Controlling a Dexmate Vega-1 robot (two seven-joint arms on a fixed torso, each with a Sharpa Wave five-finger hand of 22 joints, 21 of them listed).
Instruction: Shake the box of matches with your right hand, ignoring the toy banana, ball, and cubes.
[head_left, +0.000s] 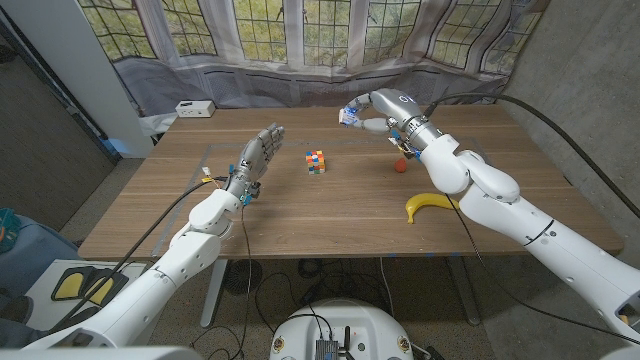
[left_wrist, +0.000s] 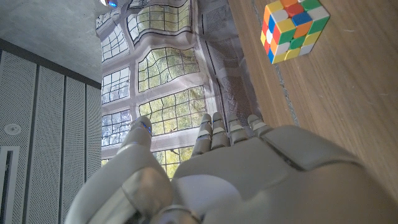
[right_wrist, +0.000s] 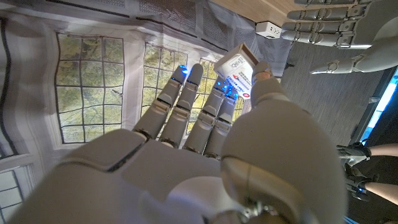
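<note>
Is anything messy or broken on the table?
Nothing stands out. The right hand holds the box of matches up, intact. The cube, banana and small red ball lie apart on the table, nothing spilled.

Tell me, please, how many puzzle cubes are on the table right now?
1: a single multicoloured cube sits near the table's middle, just right of the raised left hand. The task says cubes, so another may be hidden.
</note>
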